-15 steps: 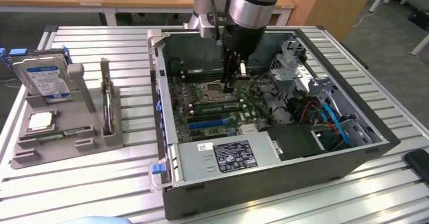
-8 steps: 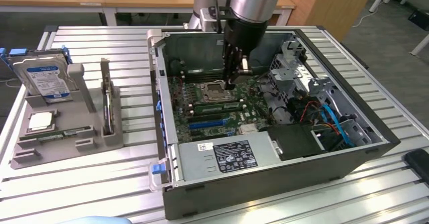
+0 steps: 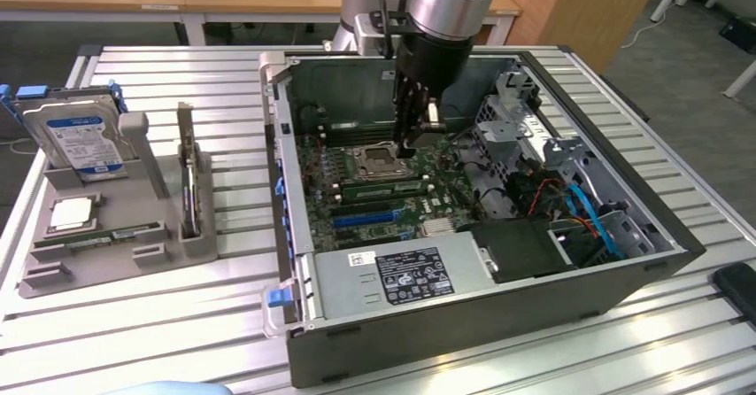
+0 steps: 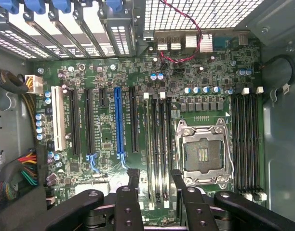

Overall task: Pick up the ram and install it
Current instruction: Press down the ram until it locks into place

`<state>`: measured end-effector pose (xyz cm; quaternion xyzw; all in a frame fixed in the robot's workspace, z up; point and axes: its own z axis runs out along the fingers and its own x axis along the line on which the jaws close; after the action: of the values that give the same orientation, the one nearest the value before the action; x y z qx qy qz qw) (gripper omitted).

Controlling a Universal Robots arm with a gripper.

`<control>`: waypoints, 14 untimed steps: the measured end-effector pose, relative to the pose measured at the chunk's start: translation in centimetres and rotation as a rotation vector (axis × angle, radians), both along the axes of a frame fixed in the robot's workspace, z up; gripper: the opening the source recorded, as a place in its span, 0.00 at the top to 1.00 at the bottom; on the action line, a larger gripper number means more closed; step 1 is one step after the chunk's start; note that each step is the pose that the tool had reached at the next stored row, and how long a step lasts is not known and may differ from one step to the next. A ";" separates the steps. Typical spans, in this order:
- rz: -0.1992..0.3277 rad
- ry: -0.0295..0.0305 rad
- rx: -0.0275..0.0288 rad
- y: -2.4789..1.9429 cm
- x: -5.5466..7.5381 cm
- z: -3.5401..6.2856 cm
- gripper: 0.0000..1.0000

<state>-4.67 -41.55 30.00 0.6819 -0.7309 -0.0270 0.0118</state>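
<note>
Computer case (image 3: pixel 473 346), lid off, nearest. Gripper (image 4: pixel 154 174) hangs spread and empty over the memory slots (image 4: pixel 158 139) beside the socket (image 4: pixel 203 151). A ram (image 3: pixel 112 236) lies in the holder (image 3: pixel 119 269), left. Risk: a skewed descent could strike slot latches.

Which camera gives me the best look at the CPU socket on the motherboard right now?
The wrist view: it looks straight down on the CPU socket, showing its metal frame and contact field unobstructed. The exterior view shows the socket at a slant, close beside the gripper.
</note>
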 end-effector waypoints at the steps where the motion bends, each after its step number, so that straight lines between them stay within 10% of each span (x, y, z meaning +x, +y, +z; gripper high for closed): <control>1: 0.000 0.0000 0.0000 0.00 0.0 0.00 0.62; 14: 0.001 0.0000 0.0003 0.00 0.3 0.00 0.90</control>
<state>-4.33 -41.55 30.00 0.6823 -0.7305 -0.0270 0.0117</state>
